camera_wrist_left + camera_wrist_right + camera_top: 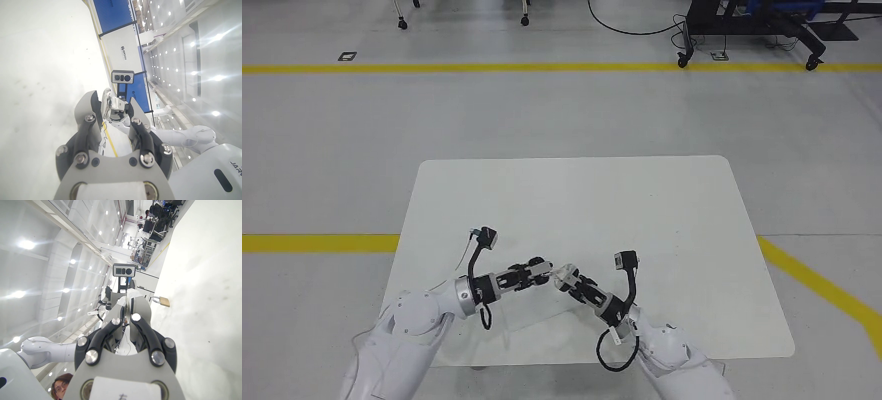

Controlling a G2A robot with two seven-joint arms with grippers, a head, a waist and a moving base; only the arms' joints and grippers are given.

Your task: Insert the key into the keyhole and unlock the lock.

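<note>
1. Where both arms meet over the table (642,200), the right gripper (128,296) has its fingers together; a key between them cannot be confirmed.
2. The left gripper (113,98), fingers spread, faces those tips.
3. One padlock (164,301) sits on the table nearby, shackle either raised or pointing away: undecidable.

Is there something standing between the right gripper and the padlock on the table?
Nothing visible does. The padlock lies on the bare table well below and beyond the tip of the right gripper. The left gripper faces that tip head-on and is not in line with the padlock.
</note>
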